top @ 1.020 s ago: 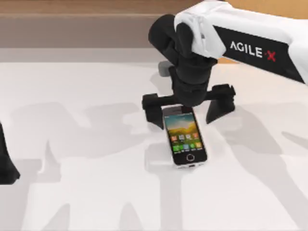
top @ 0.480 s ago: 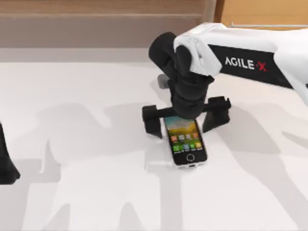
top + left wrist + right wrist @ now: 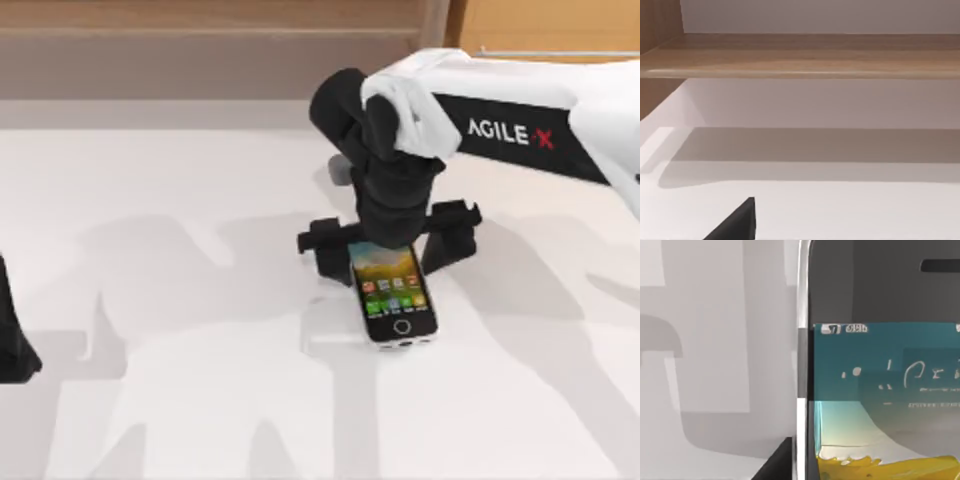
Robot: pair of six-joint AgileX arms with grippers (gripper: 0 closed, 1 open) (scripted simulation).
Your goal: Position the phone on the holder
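Note:
The phone (image 3: 397,297) lies flat near the table's middle, screen up and lit, with its home button toward the front edge. My right gripper (image 3: 385,258) reaches down over the phone's far end, one black finger on each long side, pressed against its rim. In the right wrist view the phone (image 3: 880,390) is very close, with a black fingertip (image 3: 774,465) beside its silver edge. A small grey piece (image 3: 341,171) shows just behind the right arm; it is part of the arm. My left gripper (image 3: 12,345) is parked at the left edge.
A wooden wall and ledge (image 3: 200,40) run along the table's far side. White tabletop (image 3: 180,380) stretches open to the left and in front of the phone.
The right gripper has sunk a little and its fingers have drawn in against the phone. The phone has shifted slightly to the right. The left arm has not moved.

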